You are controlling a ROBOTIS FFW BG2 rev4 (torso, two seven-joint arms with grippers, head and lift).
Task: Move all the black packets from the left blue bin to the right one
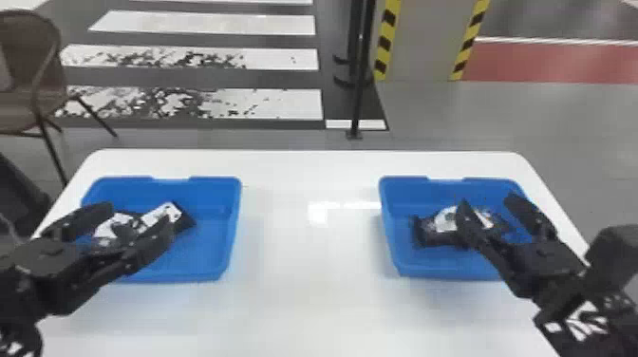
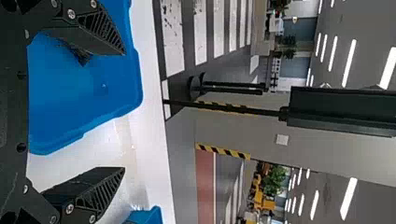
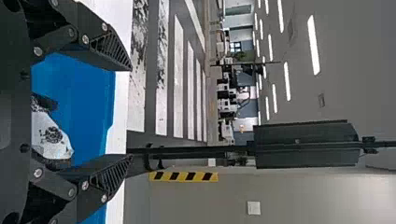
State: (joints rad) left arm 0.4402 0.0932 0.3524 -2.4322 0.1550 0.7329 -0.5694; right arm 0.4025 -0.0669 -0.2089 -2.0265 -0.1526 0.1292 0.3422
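My left gripper [image 1: 137, 220] is open over the left blue bin [image 1: 204, 256], above black packets with white labels [image 1: 164, 214]. In the left wrist view the spread fingers of my left gripper [image 2: 122, 111] have nothing between them, with part of a dark packet [image 2: 79, 52] by one finger. My right gripper [image 1: 489, 204] stands open over the right blue bin [image 1: 396, 256], where black packets with white labels [image 1: 427, 230] lie. In the right wrist view a white-labelled packet [image 3: 49, 137] shows beyond the base of my open right gripper [image 3: 130, 114].
Both bins stand on a white table [image 1: 304, 285], with a wide stretch of tabletop between them. Beyond the far edge are a black post [image 1: 359, 95] and a brown chair [image 1: 28, 76] on the floor.
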